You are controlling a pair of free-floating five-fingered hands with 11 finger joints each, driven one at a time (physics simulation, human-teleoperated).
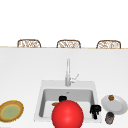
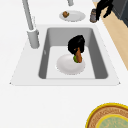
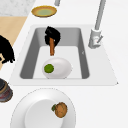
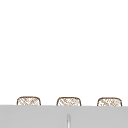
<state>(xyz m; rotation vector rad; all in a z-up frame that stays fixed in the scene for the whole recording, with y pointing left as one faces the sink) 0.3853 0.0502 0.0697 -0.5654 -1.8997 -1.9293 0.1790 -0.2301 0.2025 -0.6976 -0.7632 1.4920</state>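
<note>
My left hand is down inside the sink basin, shut on an orange carrot that hangs from it tip down. Right under the carrot, on the basin floor, lies a white plate with a small green round fruit on it. The same hand and carrot appear from the right side. My right hand hovers idle over the sink's right rim, fingers relaxed and pointing down, beside a dark jar.
A big red ball covers the basin's front in the front view. On the counter to the right a white plate carries a brown food item. A yellow-green plate lies left. The faucet stands behind the basin.
</note>
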